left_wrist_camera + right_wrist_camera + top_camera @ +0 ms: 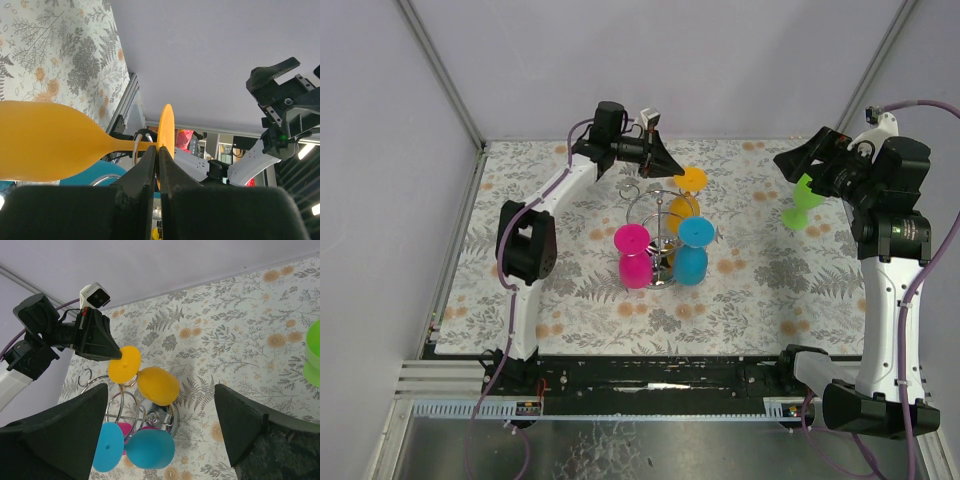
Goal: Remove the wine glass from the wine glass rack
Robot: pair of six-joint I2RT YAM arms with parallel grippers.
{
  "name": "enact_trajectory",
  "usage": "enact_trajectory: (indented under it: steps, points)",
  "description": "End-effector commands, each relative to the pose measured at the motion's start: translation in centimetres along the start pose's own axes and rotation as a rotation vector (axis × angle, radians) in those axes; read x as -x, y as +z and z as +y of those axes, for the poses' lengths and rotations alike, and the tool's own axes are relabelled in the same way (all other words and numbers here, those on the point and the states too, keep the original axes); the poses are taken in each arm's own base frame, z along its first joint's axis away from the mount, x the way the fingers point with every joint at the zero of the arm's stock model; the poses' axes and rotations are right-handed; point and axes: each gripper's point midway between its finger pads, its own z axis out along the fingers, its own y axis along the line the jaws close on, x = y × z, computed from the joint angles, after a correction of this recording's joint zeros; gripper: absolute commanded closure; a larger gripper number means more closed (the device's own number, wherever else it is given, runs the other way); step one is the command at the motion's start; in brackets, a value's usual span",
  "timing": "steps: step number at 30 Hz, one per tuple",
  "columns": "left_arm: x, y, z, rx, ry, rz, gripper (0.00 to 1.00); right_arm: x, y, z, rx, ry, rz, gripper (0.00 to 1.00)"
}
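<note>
A: Status?
B: The orange wine glass (682, 208) is hanging at the far side of the wine glass rack (642, 205). The left pincer (158, 150) is clenching its foot, and the right pincer (805, 158) is idling released.
A: Advice?
B: Sliding it outward, level and slowly.

- This looks like a robot lab, with a small test booth built around one table.
- Two robot arms, the left arm (535, 240) and the right arm (890, 290), are bolted to a black rail (650, 378) at the near edge.
- Plain pale walls (670, 60) stand on the left, far and right sides, held by grey metal bars (442, 75).
- A flowery cloth (760, 290) covers the table.
- Purple cables (918, 104) run along the arms, and a little white camera (95, 296) sits on the left arm's wrist.
- Past the booth, the left wrist view shows a bigger room with bright strip lights (305, 150).
</note>
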Motion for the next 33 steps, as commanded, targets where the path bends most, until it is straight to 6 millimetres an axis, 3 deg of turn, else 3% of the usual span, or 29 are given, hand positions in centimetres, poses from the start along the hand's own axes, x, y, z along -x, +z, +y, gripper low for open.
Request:
enact_trajectory:
  steps: [1,10,24,33]
  points:
    - [0.8,-0.9,-3.0,-0.079,0.087,0.004,1.0,0.6,-0.7,0.6,0.013,-0.033,-0.03,0.06]
    - [1.6,-1.2,-2.8,-0.097,0.091,0.003,1.0,0.4,-0.7,0.6,0.02,-0.035,-0.023,0.05]
    - [0.8,1.0,-2.6,-0.117,0.086,0.059,1.0,0.3,-0.9,0.4,0.005,-0.046,-0.021,0.05]
    - [1.9,1.3,-3.1,-0.134,0.125,0.045,1.0,0.5,-0.6,0.4,0.005,-0.051,-0.013,0.04]
